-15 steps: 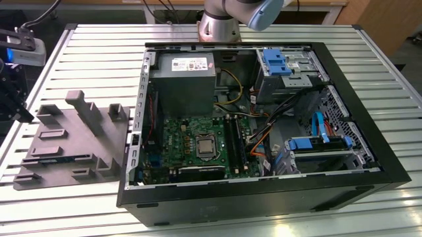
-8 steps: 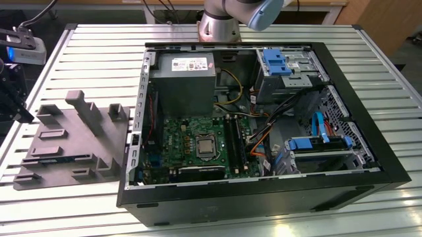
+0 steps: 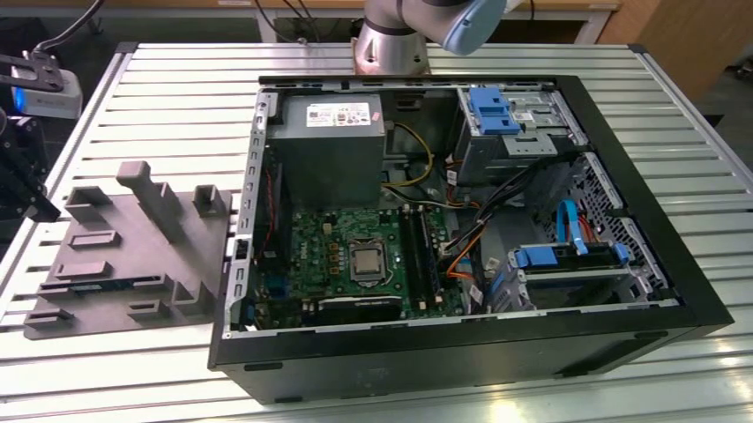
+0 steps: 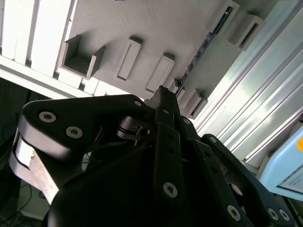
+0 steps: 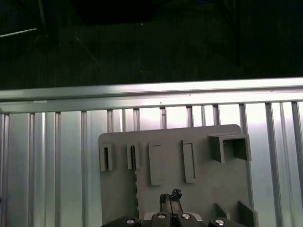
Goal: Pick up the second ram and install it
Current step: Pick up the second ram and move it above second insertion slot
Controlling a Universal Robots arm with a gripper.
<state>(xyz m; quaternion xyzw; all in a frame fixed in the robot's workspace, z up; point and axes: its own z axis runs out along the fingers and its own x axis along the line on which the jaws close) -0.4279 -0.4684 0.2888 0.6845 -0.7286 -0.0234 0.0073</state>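
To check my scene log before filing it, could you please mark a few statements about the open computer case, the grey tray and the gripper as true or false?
1. The black metal computer case lies open on the slatted aluminium table. True.
2. The grey moulded fixture tray sits on the exterior view's right of the case. False: it sits on the exterior view's left.
3. The black gripper is over the tray in the first wrist view. True.
4. The bluish-green flat memory stick, the second ram, is clamped in the gripper. False: it rests in the tray.
5. A grey power-supply box sits inside the case. True.
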